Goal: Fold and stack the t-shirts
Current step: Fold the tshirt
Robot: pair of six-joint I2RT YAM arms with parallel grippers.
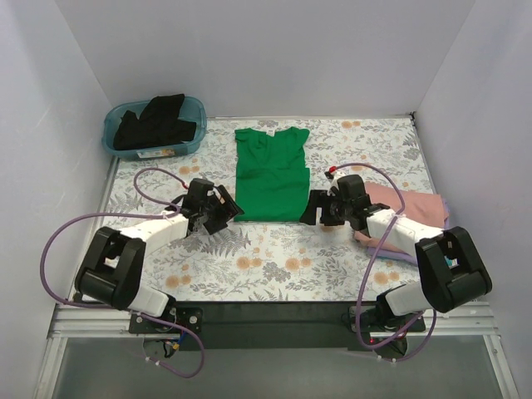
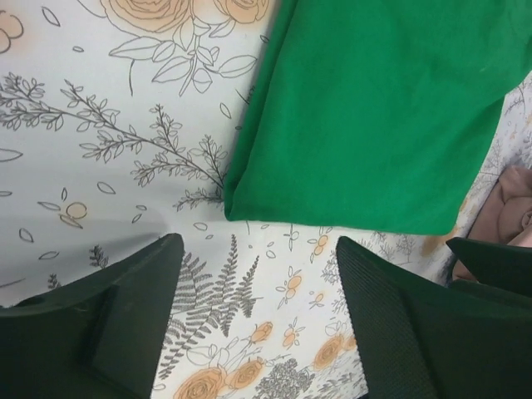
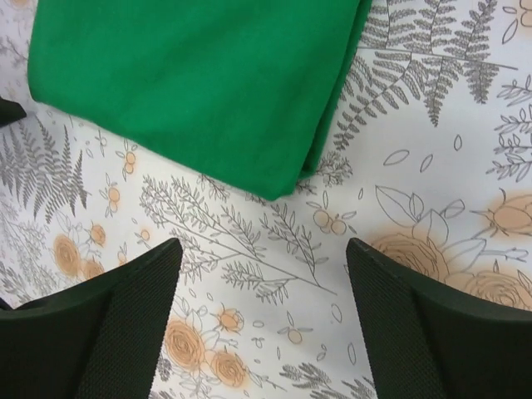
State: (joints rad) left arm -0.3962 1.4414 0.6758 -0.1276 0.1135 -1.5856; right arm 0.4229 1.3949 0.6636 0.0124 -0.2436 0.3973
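At frame centre in the top view, the green t-shirt (image 1: 270, 179) lies flat with its sides folded in and its hem toward the arms. The left gripper (image 1: 223, 208) and right gripper (image 1: 314, 208) sit just off its 2 lower corners, both with jaws spread and nothing held. Risk: the corner edges are doubled, so a shallow pinch takes 1 layer and the fold opens. Also, the right arm passes over the pink t-shirt (image 1: 411, 212) at mid right and could drag it.

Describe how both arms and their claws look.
The left arm and right arm have white links between bulky black joint housings. Purple cables loop from both; a red connector sits on the right one. The left claw and right claw have black wedge-shaped fingers with finely textured faces.
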